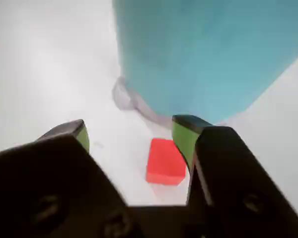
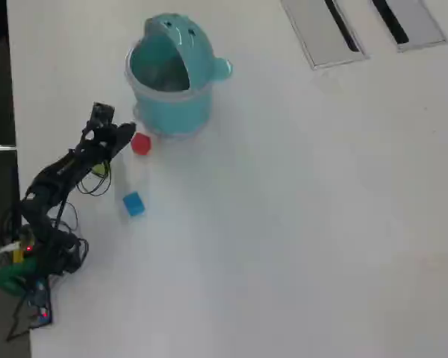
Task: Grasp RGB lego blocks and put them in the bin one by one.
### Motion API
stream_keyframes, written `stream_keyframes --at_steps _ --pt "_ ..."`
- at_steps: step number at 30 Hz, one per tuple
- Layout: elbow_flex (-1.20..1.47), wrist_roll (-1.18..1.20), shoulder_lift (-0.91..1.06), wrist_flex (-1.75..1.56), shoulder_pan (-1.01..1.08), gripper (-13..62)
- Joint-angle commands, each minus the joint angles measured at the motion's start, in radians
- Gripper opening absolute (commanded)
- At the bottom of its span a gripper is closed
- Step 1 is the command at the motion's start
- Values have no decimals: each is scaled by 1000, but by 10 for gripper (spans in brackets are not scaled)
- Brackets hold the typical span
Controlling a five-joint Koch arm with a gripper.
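Note:
The red lego block (image 1: 165,161) lies on the white table between my jaws, close to the right-hand finger in the wrist view. My gripper (image 1: 134,133) is open, green-padded fingertips (image 1: 183,136) on either side of the block, not closed on it. The teal bin (image 1: 208,54) fills the upper right of the wrist view, just beyond the block. In the overhead view the gripper (image 2: 127,136) sits beside the red block (image 2: 141,144), right under the bin (image 2: 170,74). A blue block (image 2: 133,203) lies lower on the table. The yellow-green block shows partly under the arm.
Two flat grey slotted panels (image 2: 362,26) lie at the top right of the overhead view. The table's left edge (image 2: 11,112) runs close to the arm's base (image 2: 30,257), where cables gather. White tabletop stretches to the right.

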Motion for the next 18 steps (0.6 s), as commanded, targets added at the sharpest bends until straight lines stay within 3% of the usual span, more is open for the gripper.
stream_keyframes --at_steps 1,18 --pt "-32 -5 -8 -15 -3 310" --pt "-41 -11 -170 -8 95 306"
